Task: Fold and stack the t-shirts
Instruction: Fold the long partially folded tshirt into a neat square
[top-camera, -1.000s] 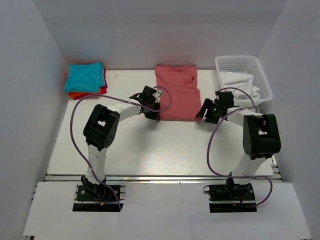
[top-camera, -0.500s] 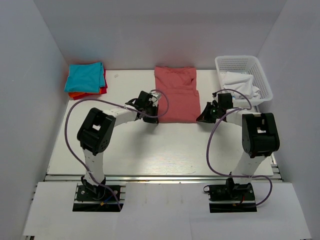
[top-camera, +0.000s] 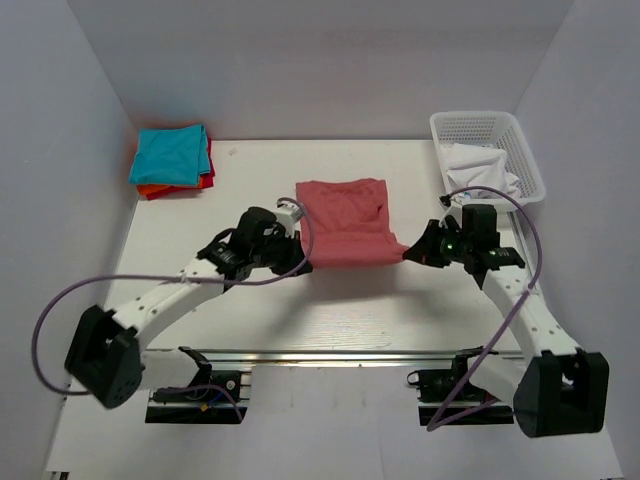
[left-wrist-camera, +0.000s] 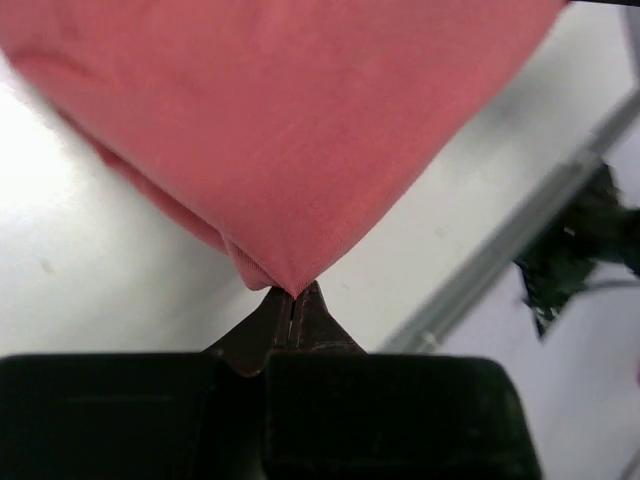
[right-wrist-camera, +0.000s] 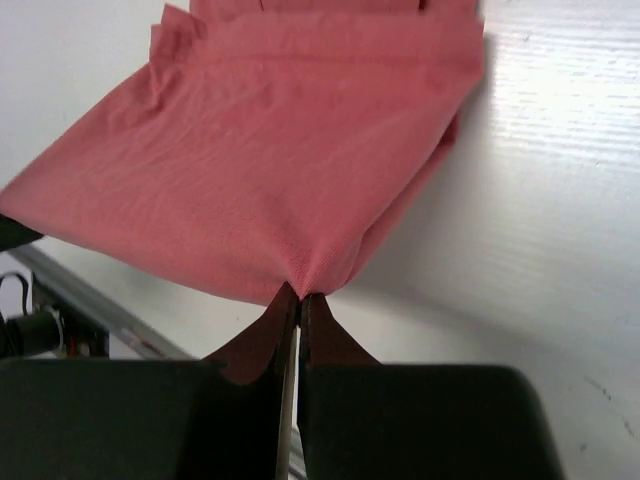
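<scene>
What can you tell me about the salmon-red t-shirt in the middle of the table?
The salmon-red t-shirt is soft, matte, cotton-looking cloth, folded into a layered rectangle. It lies mid-table, its far part resting on the white table. Its near edge is pulled taut between two corners and looks raised: the left tool is shut on one corner, the right tool on the other.

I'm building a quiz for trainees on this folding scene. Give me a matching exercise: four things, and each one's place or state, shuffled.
1. salmon-red t-shirt
2. teal t-shirt
3. white lattice basket
4. white cloth

A. atop the folded stack, far left
B. far right of the table
C. pinched by left gripper and right gripper
D. inside the basket

Pairs: 1-C, 2-A, 3-B, 4-D
</scene>
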